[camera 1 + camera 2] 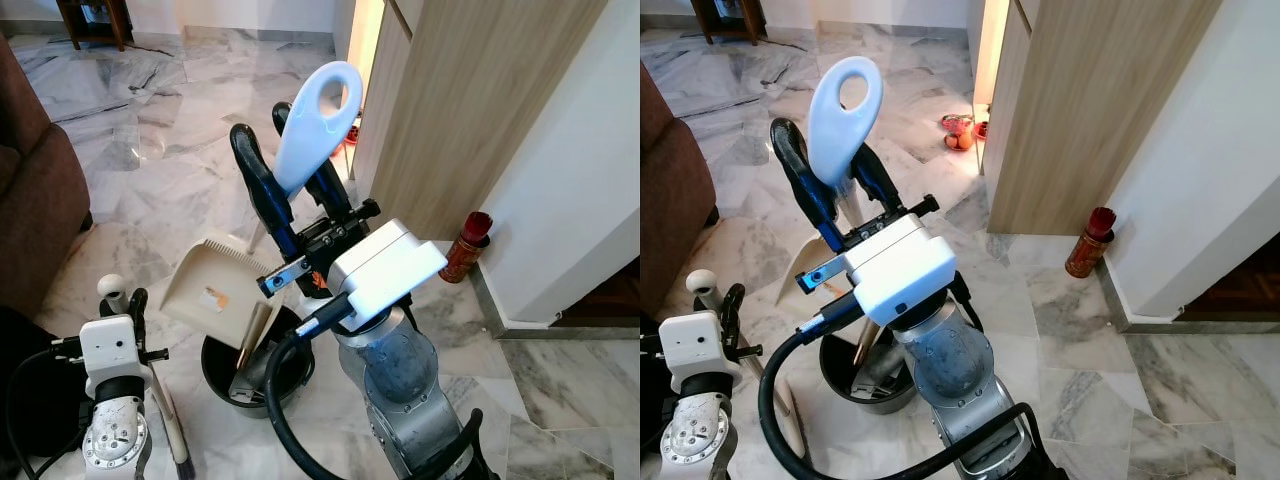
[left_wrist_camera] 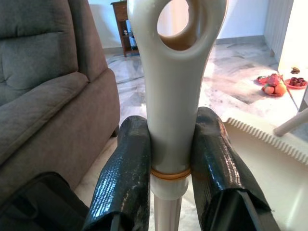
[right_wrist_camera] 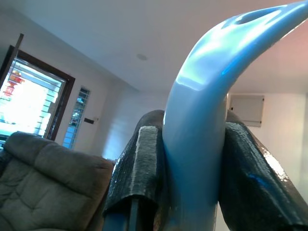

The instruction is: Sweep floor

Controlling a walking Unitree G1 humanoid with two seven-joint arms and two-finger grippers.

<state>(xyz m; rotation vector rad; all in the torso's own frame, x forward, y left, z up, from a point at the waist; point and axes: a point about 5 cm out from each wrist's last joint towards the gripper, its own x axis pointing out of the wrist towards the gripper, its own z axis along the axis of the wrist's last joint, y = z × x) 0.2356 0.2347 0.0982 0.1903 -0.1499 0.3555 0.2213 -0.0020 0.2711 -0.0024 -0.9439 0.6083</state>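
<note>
My right gripper is raised in front of me, shut on a pale blue handle with a loop at its top; the wrist view has the blue handle pinched between both black fingers. Low at the left, my left gripper is shut on a cream looped handle whose thin pole runs down to the floor. A cream dustpan with a toothed edge hangs tilted between the two grippers, over a black bin.
A brown sofa stands on the left with a black bag at its foot. On the right are a wooden panel, a white wall and a red tin. Plates of fruit lie on the marble floor ahead.
</note>
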